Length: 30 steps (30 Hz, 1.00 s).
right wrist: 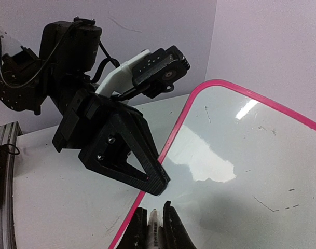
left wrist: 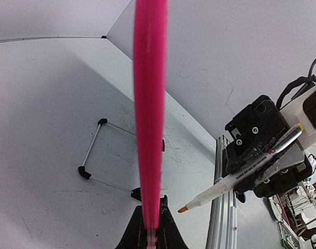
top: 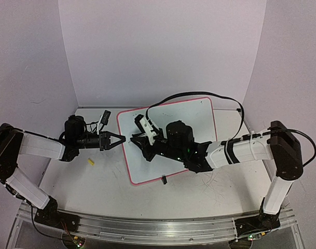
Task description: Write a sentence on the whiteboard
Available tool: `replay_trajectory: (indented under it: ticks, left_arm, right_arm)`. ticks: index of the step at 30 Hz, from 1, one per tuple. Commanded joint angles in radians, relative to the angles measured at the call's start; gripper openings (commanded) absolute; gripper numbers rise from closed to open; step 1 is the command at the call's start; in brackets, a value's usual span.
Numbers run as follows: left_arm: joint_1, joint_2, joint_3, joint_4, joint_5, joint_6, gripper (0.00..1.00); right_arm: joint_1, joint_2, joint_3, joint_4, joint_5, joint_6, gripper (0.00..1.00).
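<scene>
The middle of the whiteboard (top: 199, 111) is covered from above by the right arm (top: 241, 149), so any words there are hidden. The small yellow thing (top: 90, 162) on the surface (top: 95, 181) cannot be named. At the left wrist, the pink rim (left wrist: 149, 104) is blurred and the left pincer (left wrist: 150, 223) is cut off below. At the right wrist, the right pincer (right wrist: 153, 218) is cut off too, the marker (right wrist: 154, 227) is nearly all hidden, and the faint marks (right wrist: 269, 203) cannot be read.

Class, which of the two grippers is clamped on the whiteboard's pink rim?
The left gripper, jaws shut on the whiteboard's left edge; the right gripper holds a marker instead.
</scene>
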Motion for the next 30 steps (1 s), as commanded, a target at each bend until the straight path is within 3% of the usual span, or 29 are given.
replay_trajectory:
  ticks: [1, 30]
  left_arm:
    - [-0.008, 0.015, 0.036, 0.004, -0.012, 0.036, 0.0]
    - [-0.007, 0.016, 0.036, 0.001, -0.011, 0.041, 0.0]
  right_arm:
    - [0.002, 0.024, 0.06, 0.04, 0.042, -0.008, 0.0]
    - [0.002, 0.061, 0.097, 0.042, 0.034, -0.023, 0.0]
